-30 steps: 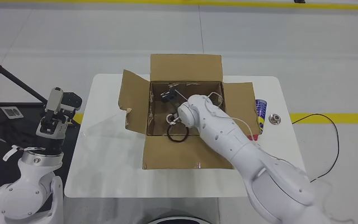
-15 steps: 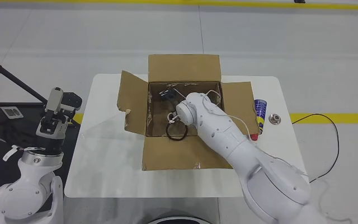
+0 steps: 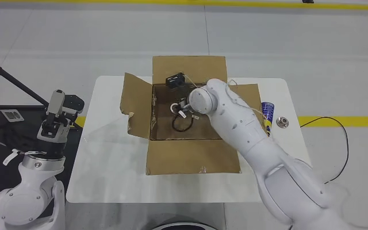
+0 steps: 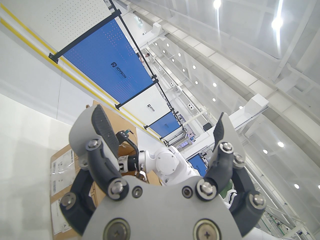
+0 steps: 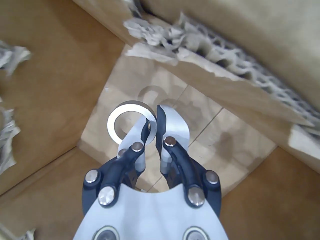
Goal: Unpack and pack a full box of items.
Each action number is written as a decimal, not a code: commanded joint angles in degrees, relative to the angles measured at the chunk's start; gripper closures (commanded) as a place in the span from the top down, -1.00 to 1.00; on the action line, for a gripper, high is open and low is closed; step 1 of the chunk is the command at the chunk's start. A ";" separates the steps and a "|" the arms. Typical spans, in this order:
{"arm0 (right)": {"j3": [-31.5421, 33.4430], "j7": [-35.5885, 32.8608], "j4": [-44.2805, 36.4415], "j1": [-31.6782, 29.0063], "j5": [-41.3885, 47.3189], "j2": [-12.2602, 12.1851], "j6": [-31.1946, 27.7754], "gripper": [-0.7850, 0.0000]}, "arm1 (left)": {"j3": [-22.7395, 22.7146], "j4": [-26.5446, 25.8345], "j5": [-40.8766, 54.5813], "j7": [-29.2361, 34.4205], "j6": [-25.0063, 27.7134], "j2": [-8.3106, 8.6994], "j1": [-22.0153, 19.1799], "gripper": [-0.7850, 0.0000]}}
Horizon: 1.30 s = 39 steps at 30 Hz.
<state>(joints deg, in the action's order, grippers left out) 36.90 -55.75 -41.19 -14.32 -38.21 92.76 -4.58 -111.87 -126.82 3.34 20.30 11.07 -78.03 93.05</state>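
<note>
Gripping silver ring (image 5: pixel 130 106), right pincer (image 5: pixel 153 118) over box (image 5: pixel 50 76)

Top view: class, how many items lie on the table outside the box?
2. A can lies beside the right flap of the box; a metal disc lies just beyond it, nearer the edge of the table. The right arm may hide others.

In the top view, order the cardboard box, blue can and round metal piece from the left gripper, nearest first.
From the left gripper, at the far left:
1. Cardboard box, mid-table, its left flap closest.
2. Blue can, right of the box.
3. Round metal piece, just beyond the can, farthest right.
</note>
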 commanded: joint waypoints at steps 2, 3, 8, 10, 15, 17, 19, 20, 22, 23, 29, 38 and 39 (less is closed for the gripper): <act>3.90 -3.00 -6.22 -1.98 -0.46 -2.49 -0.91 -1.00 | 0.00 0.00 0.00 0.00 0.00 0.00 0.00 1.00; 5.44 -4.06 -8.94 -3.02 -0.78 -3.42 -0.93 -1.00 | 0.00 0.00 0.00 0.00 0.00 0.00 0.00 1.00; 15.07 -10.35 -27.06 -11.46 -2.82 -8.29 -0.57 -1.00 | 0.00 0.00 0.00 0.00 0.00 0.00 0.00 1.00; 19.24 -12.62 -35.11 -15.93 -2.74 -9.91 -0.82 -1.00 | 0.00 0.00 0.00 0.00 0.00 0.00 0.00 1.00; 27.58 -14.95 -49.47 -24.66 -0.36 -12.40 -2.01 -1.00 | 0.00 0.00 0.00 0.00 0.00 0.00 0.00 1.00; 30.37 -14.34 -53.16 -26.94 1.48 -12.97 -2.29 -1.00 | 0.00 0.00 0.00 0.00 0.00 0.00 0.00 1.00; 33.32 -12.64 -55.90 -28.82 3.35 -13.41 -1.36 -1.00 | 0.00 0.00 0.00 0.00 0.00 0.00 0.00 1.00; 34.52 -11.80 -57.28 -29.69 4.40 -13.59 -1.22 -1.00 | 0.00 0.00 0.00 0.00 0.00 0.00 0.00 1.00; 36.94 -10.69 -59.59 -31.37 6.87 -13.96 -1.42 -1.00 | 0.00 0.00 0.00 0.00 0.00 0.00 0.00 1.00; 38.24 -9.96 -60.61 -32.16 8.13 -14.13 -1.43 -1.00 | 0.00 0.00 0.00 0.00 0.00 0.00 0.00 1.00; 46.29 -5.06 -66.20 -36.91 11.65 -15.27 -0.39 -1.00 | 0.00 0.00 0.00 0.00 0.00 0.00 0.00 1.00; 55.12 -1.55 -75.08 -46.40 -14.58 -17.33 13.87 -1.00 | 0.00 0.00 0.00 0.00 0.00 0.00 0.00 1.00; 55.80 -2.43 -75.49 -47.28 -16.47 -17.50 14.99 -1.00 | 0.00 0.00 0.00 0.00 0.00 0.00 0.00 1.00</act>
<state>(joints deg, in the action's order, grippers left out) 91.99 -57.26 -116.38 -60.68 -51.66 75.43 9.01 -111.87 -126.82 3.34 20.30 11.07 -78.03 93.05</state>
